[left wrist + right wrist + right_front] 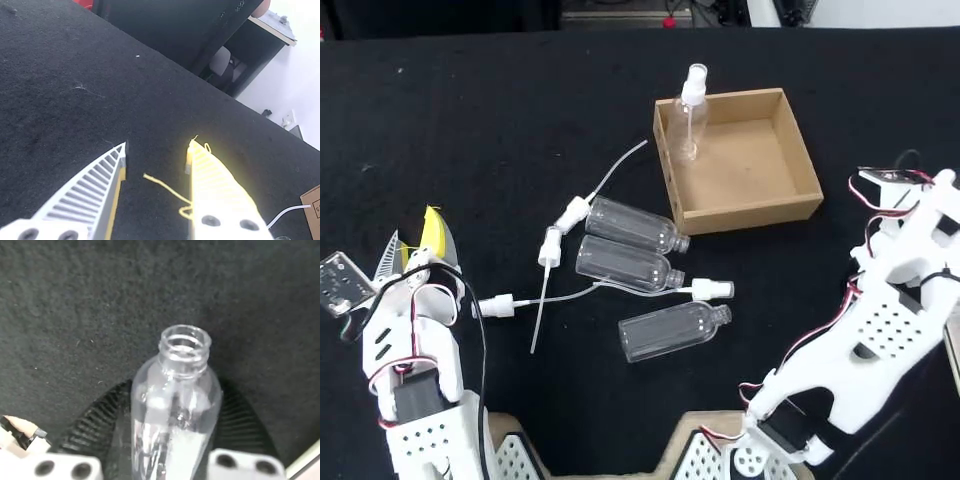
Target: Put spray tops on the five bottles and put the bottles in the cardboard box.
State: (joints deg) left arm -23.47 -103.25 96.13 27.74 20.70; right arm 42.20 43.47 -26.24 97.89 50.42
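We can read no text, label, brand, number or sign on anything here. A small dark mark sits on the edge of the cardboard box (312, 216) in the left wrist view, but it is too small for us to make out.

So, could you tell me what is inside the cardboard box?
One clear bottle with a spray top stands in the far left corner of the cardboard box; the rest looks bare. The near wall hides a strip.
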